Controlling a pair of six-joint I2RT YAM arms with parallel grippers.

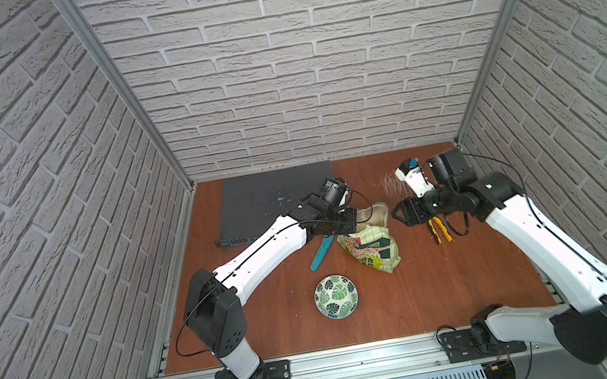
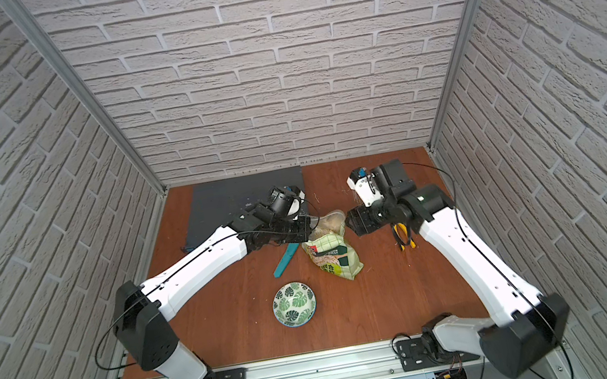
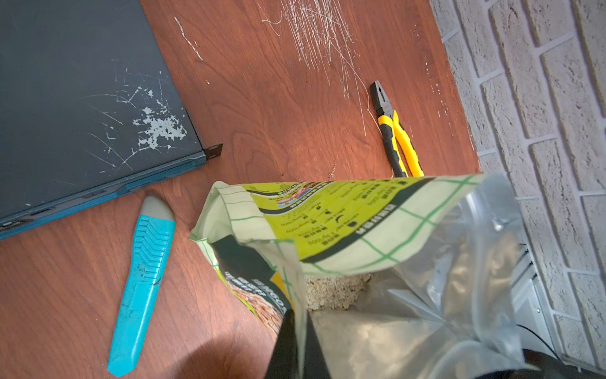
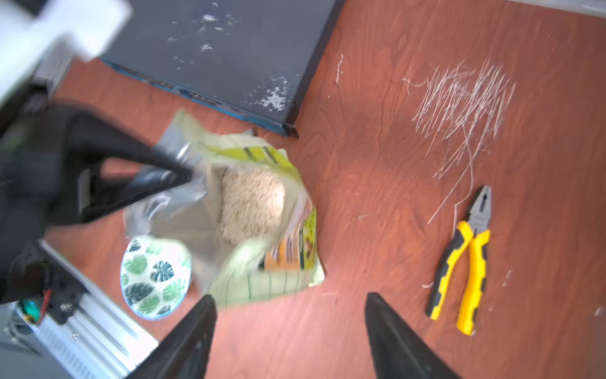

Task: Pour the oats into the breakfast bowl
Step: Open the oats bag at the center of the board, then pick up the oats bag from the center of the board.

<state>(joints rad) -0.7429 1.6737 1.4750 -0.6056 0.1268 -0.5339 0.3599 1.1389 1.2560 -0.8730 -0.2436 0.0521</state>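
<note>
The oats pouch (image 1: 372,247), soft green with a checkered top, stands open behind the breakfast bowl (image 1: 336,296) in both top views. Pale oats (image 3: 334,290) show inside the mouth, also seen as oats (image 4: 252,203) from the right wrist. My left gripper (image 3: 299,325) is shut on the pouch's rim, one finger outside and one inside the silver lining. In a top view the left gripper (image 1: 356,218) sits at the pouch's upper left edge. My right gripper (image 4: 290,300) is open and holds nothing, just right of the pouch's mouth (image 1: 397,216). The white leaf-print bowl (image 4: 154,279) is empty.
A dark flat box (image 1: 274,200) lies at the back left of the wooden table. A teal utility knife (image 1: 321,252) lies left of the pouch. Yellow-handled pliers (image 1: 440,232) lie to its right, under my right wrist. Brick walls close in three sides.
</note>
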